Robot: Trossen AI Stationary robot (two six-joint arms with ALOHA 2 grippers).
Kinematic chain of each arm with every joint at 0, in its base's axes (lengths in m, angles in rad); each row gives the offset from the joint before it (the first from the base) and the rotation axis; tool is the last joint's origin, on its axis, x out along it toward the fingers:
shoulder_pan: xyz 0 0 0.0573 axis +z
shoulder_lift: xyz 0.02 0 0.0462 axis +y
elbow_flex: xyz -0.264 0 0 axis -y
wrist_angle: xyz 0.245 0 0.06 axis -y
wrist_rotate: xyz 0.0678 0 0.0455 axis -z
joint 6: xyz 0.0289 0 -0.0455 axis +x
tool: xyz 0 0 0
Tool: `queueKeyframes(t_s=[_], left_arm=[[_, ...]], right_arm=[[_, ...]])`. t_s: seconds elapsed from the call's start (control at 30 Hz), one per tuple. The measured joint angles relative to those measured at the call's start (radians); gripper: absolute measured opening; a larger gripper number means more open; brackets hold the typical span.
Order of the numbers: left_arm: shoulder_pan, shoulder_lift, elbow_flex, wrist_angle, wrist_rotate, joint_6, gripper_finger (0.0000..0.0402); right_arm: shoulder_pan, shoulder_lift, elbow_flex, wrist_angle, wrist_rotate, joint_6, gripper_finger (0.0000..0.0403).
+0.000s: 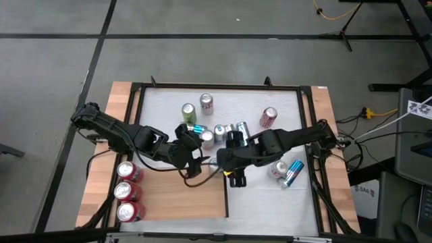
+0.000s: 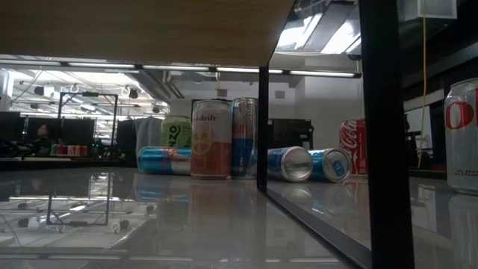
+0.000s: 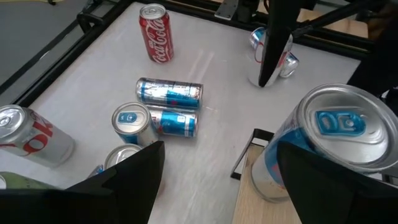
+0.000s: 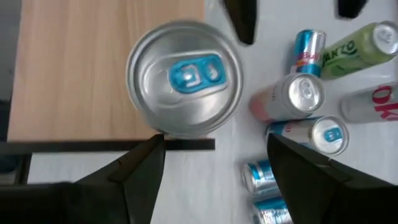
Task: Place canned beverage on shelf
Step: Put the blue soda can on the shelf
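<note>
At the shelf [image 4: 62, 62] corner stands a can [image 4: 185, 78]; left end effector [image 3: 219, 149] and right end effector [image 4: 216, 140] both released

light-brown wood-grain shelf [image 1: 169, 199], 3 red cans [image 1: 128, 192]

Both arms reach in from the table's sides and meet near its middle. The left arm stretches from the left edge, its left gripper [image 1: 191, 156] high above the table, fingers [image 3: 134, 177] parted with nothing between them. The right arm comes in from the right edge, bent at the elbow; the right gripper [image 1: 233, 172] hangs just beside the left one, its fingers [image 4: 140, 171] spread and empty.
</note>
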Motion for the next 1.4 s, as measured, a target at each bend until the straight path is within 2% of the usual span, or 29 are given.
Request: queueKeyframes(t_s=[0.43,0.73,1.03,1.4], left_arm=[[-0.015,0.0,0.0,-0.011,0.005,0.0,0.0302],[-0.021,0.0,0.0,-0.076,0.008,-0.049,0.0302],[-0.057,0.0,0.0,-0.074,0.011,-0.053,0.0302],[-0.08,0.0,0.0,-0.023,0.011,-0.049,0.0302]], right_arm=[[-0.001,0.003,0.0,0.008,0.057,0.042,0.0271],[-0.001,0.003,0.0,0.008,-0.015,0.038,0.0271],[-0.001,0.003,0.0,0.083,0.001,0.041,0.0271],[-0.001,0.003,0.0,0.067,0.025,0.042,0.0271]])
